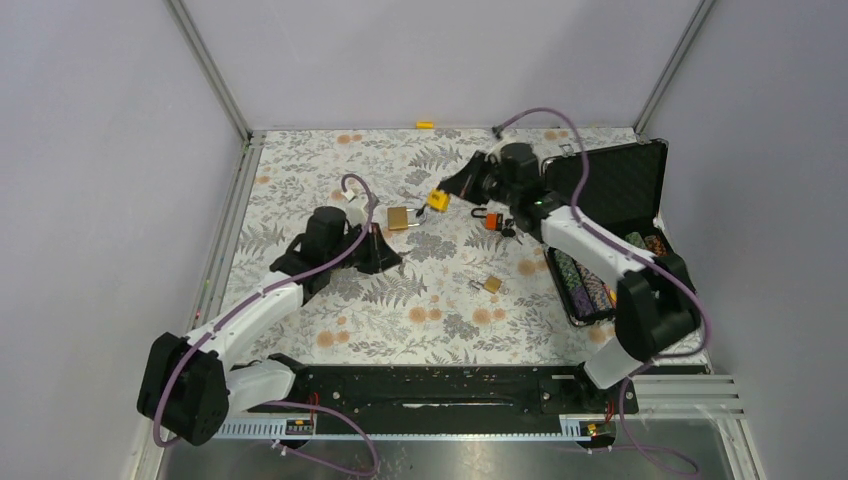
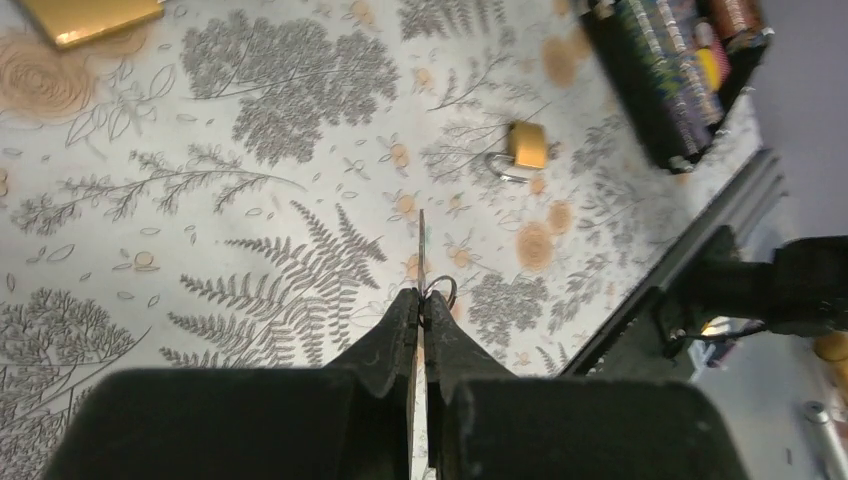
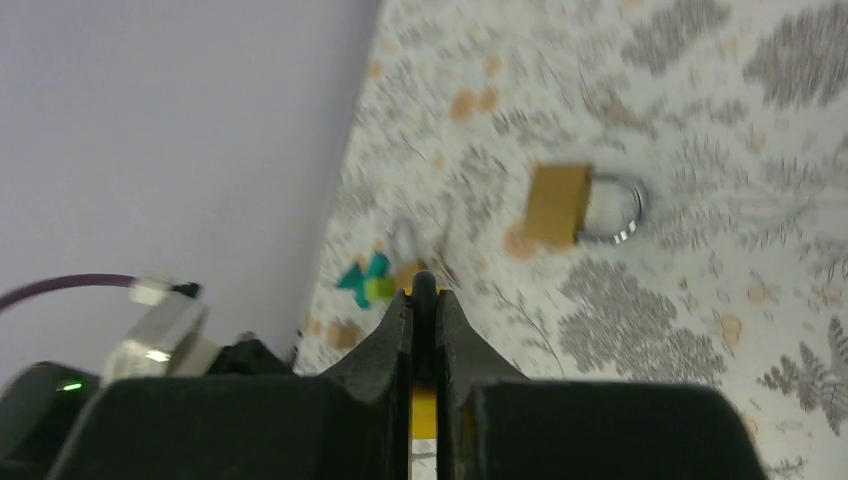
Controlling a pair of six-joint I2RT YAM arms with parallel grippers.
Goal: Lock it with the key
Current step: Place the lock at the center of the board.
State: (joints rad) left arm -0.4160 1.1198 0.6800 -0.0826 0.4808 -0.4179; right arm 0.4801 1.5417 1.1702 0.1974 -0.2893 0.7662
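The key (image 2: 421, 250) is pinched in my left jaws, which are pressed together on its head. Its thin blade shows edge-on, sticking straight out past the tips, with a small wire ring (image 2: 441, 292) hanging just beside them. From the overhead view the key itself is too small to make out; my left jaws sit a little to the 9 o'clock side of the worktop's (image 1: 330, 330) middle.

The yellow padlock (image 1: 437, 200) is in my right jaws, which are closed on its dark shackle (image 3: 424, 300), the yellow body (image 3: 424, 412) showing between the fingers below it. It lies at about 1 o'clock from my left jaws, well apart from the key.

A large brass padlock (image 1: 400, 218) lies on the worktop at 12 o'clock from my left jaws, near them. A small brass padlock (image 1: 491, 285) lies at 4 o'clock from them, shackle to the left. An orange padlock (image 1: 487, 218) sits between 3 and 4 o'clock from the yellow one, near my right arm. At the worktop's 3 o'clock edge an open black case (image 1: 612, 180) holds rows of coloured chips (image 1: 583, 282). A blurred green and teal object (image 3: 365, 282) lies close to the wall.
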